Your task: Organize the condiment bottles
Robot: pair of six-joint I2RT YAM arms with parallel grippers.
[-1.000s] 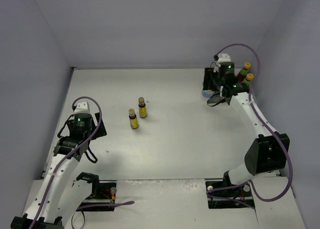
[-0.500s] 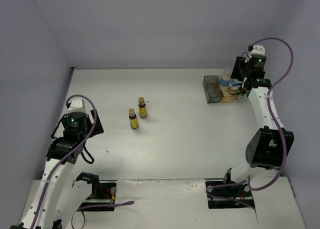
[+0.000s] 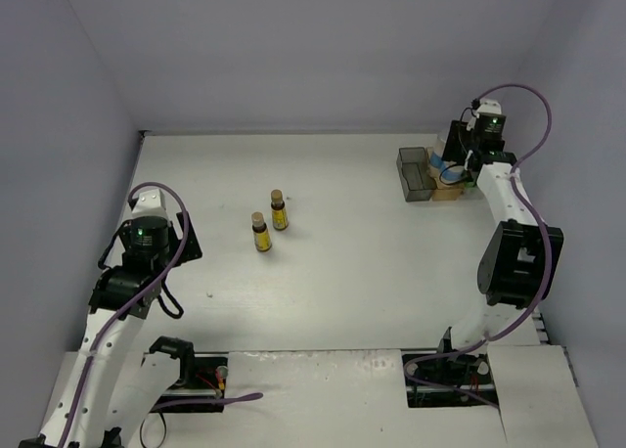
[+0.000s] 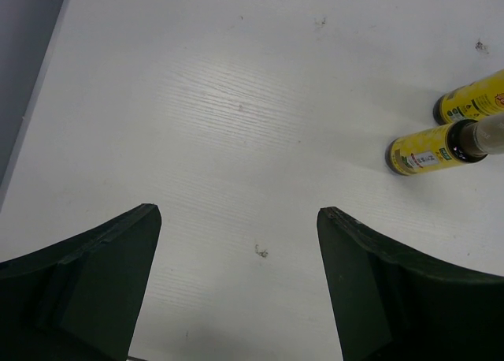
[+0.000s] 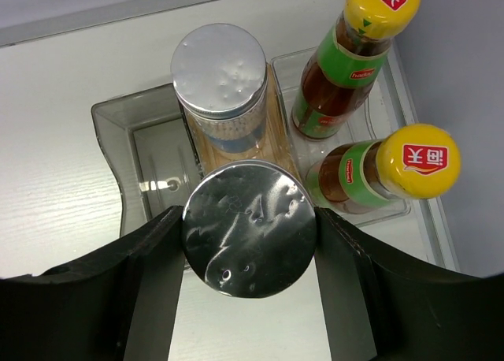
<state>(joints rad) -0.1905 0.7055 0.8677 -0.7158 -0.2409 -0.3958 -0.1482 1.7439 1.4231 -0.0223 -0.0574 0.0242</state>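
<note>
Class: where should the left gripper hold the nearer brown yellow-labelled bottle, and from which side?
Probably around the labelled body of the nearer bottle, below its narrow neck. It stands upright, its twin close behind to the right, so the open left gripper should come level from the near-left side.

My white tubular left arm [image 3: 103, 336] and white tubular right arm [image 3: 504, 199] each carry a bulky black joint housing [image 3: 518, 262]. A thin purple cable [image 3: 156, 185] loops over each wrist, beside a small green light [image 3: 147, 235]. My left gripper [image 4: 239, 211] ends in two broad, matte, dark green wedge-shaped fingers [image 4: 87, 290]; those of my right gripper [image 5: 248, 213] look black.
</note>
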